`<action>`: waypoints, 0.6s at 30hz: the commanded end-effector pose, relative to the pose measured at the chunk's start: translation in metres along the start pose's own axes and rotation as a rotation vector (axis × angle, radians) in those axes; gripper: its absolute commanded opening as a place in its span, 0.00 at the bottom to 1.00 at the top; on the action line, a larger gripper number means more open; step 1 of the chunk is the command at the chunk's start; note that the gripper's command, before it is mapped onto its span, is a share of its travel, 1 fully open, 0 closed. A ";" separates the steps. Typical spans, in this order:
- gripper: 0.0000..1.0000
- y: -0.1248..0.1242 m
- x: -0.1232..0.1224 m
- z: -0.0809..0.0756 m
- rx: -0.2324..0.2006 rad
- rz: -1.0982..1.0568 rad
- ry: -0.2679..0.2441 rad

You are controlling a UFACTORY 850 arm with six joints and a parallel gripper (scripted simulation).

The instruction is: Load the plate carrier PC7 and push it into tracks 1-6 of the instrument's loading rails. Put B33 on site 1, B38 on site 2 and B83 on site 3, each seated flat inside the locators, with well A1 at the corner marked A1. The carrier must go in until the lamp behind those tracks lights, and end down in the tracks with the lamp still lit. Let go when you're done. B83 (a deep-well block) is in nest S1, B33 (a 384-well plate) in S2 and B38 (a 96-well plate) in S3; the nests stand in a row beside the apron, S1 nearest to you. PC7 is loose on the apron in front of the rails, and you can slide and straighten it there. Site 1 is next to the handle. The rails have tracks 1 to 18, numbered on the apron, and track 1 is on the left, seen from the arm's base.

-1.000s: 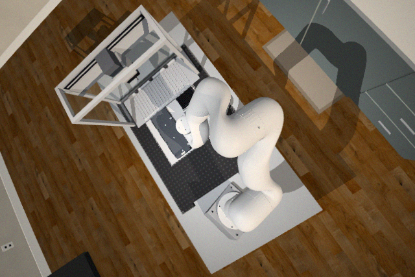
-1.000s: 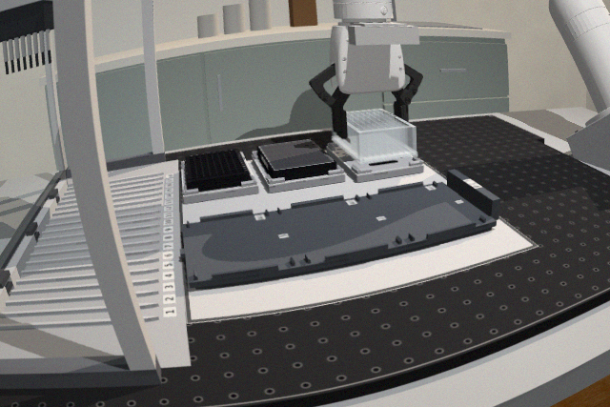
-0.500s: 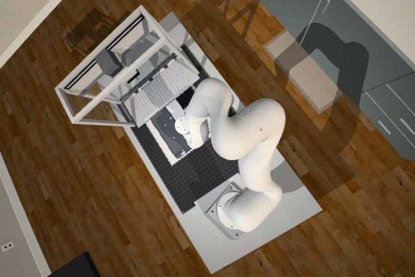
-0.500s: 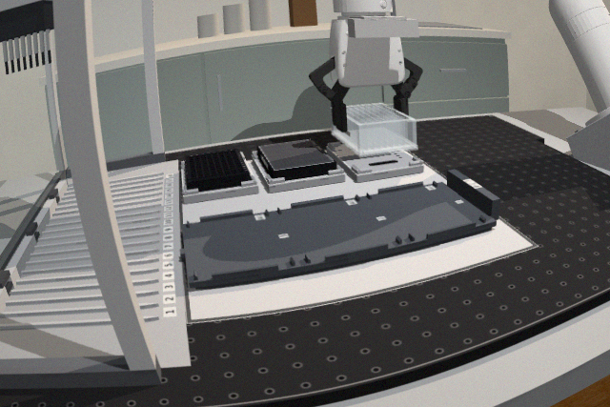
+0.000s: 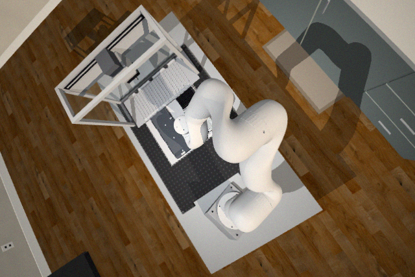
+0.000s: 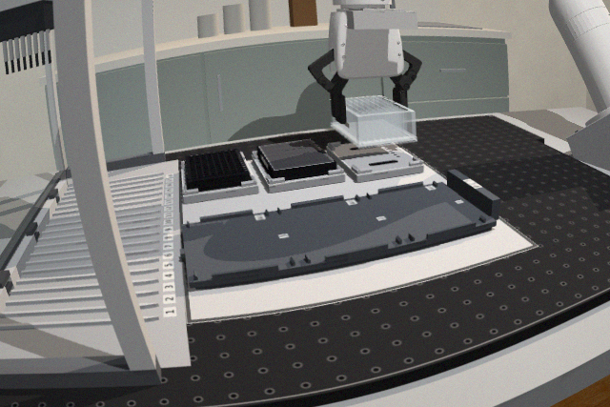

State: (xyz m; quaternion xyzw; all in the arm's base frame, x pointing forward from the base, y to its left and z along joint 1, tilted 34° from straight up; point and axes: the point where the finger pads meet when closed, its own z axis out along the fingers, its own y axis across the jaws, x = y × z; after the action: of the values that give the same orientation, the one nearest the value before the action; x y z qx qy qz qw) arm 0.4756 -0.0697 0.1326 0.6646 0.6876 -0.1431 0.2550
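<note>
Gripper point(image 6: 368, 97) stands wide, its two dark fingers point(image 6: 337, 99) clamped on the opposite sides of the clear deep-well block B83 point(image 6: 376, 121). Block held level, clear of and directly above nest S1 point(image 6: 381, 161), which shows its bare grey floor. Taking nest S1 as reference: nest S2 is just beside it toward the rails and carries the dark plate B33 point(image 6: 295, 157); nest S3 follows in the same row with the black plate B38 point(image 6: 215, 168). Carrier PC7 point(image 6: 335, 233) lies on the pale apron point(image 6: 374, 274) in front of the nest row, all three sites unloaded, its handle point(image 6: 474, 192) at the end nearest nest S1. Loading rails point(image 6: 64, 264) lie beyond nest S3.
</note>
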 end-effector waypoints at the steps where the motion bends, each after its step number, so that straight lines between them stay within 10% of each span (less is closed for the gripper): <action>1: 0.00 0.001 0.001 -0.004 -0.001 0.000 0.002; 18: 0.00 0.001 0.001 -0.029 -0.001 0.000 0.002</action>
State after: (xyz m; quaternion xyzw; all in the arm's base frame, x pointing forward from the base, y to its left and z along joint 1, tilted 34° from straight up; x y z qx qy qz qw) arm 0.4712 -0.0551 0.1543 0.6645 0.6880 -0.1426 0.2543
